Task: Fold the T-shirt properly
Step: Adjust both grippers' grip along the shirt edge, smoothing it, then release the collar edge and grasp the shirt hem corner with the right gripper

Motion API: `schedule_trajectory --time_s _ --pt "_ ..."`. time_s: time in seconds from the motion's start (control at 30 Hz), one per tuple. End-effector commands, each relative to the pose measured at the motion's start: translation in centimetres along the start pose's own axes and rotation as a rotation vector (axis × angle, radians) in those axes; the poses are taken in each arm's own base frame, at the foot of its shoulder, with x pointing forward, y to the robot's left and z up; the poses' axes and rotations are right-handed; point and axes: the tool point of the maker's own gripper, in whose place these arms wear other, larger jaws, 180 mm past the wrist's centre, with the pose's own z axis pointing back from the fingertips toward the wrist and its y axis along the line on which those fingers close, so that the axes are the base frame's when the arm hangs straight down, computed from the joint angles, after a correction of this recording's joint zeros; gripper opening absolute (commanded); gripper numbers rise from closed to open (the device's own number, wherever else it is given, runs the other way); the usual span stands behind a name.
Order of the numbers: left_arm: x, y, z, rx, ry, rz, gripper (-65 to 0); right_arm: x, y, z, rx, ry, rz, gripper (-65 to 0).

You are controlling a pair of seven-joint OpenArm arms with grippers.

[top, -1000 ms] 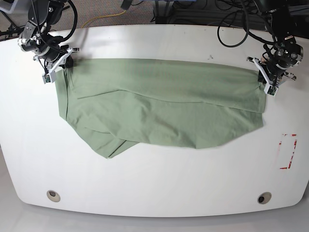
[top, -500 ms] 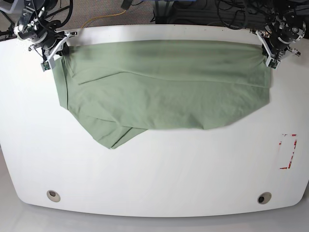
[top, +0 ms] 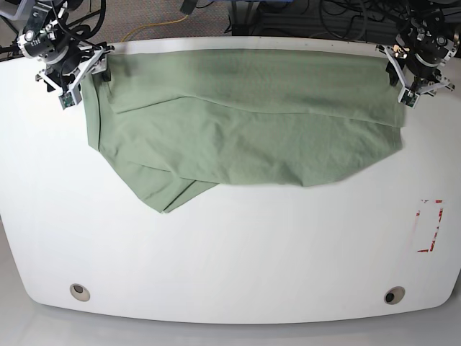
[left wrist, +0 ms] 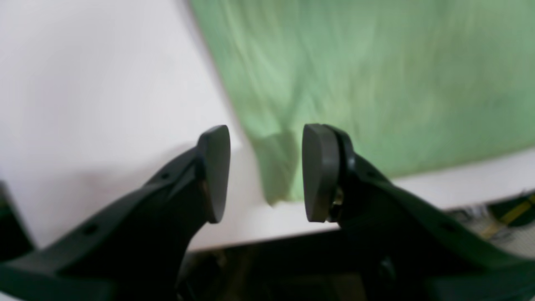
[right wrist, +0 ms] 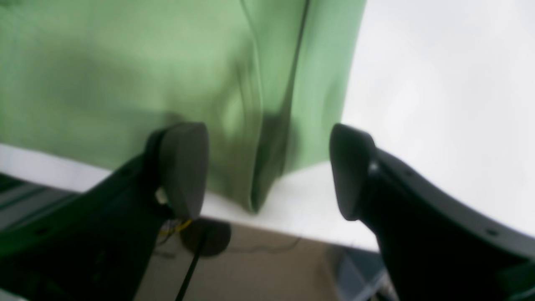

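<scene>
The table (top: 230, 274) is a white, rounded top; most of its near half is bare. A red-outlined mark (top: 430, 225) sits near its edge on the left arm's side, well apart from the garment.

The T-shirt (top: 245, 122) lies spread across the far half, its far hem running along the far table edge between the two arms. It is not flat: a diagonal overlap crosses the body, and a pointed flap (top: 169, 198) reaches toward you on the right arm's side. The near edge is ragged, not straight.

The right gripper (right wrist: 267, 171) has its jaws spread wide. In its wrist view a bunched corner of cloth lies on the table below and between the pads, touching neither. The left gripper (left wrist: 265, 173) is likewise parted, with a small corner fold in the gap and neither pad touching it. Both wrist views are blurred, so fine cloth detail cannot be read.

Judgement: you are at the laying-out step, with both far corners let go at the table's far edge. Before folding, you should:

- Check that neither corner overhangs the far edge; overhang may drag the cloth off.
- Lift clear straight up so that the pads do not snag the bunched corners.
- Flatten the diagonal overlap and square the pointed flap first, since any fold made over it will come out crooked.
</scene>
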Motion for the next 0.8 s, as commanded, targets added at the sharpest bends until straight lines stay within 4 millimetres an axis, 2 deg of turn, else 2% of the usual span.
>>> schedule_trajectory --time_s 0.0,0.1,0.17,0.37,0.5,0.77 --pt "2.2 1.0 1.3 0.043 -0.065 -0.037 -38.6 2.7 -0.6 0.6 -0.020 -0.078 0.035 -21.4" --pt "3.3 1.5 1.4 0.059 -0.091 -0.044 -38.6 5.2 -1.0 0.5 -0.029 -0.137 0.042 -21.2" --pt "4.7 2.4 1.3 0.084 -0.127 -0.036 -38.6 7.1 -1.4 0.2 -0.033 -0.182 0.039 -21.2" --pt "6.4 5.2 1.8 0.176 -0.187 0.050 -38.6 13.0 -0.8 -1.6 0.019 -0.267 0.093 -21.2" --pt "7.2 6.3 2.1 0.211 -0.215 0.076 -38.6 15.9 -0.2 -2.9 0.060 -0.300 0.100 -21.2" --pt "7.3 6.3 2.0 0.210 -0.215 0.076 -38.8 20.1 0.1 -6.6 0.149 -0.276 0.104 -21.2"
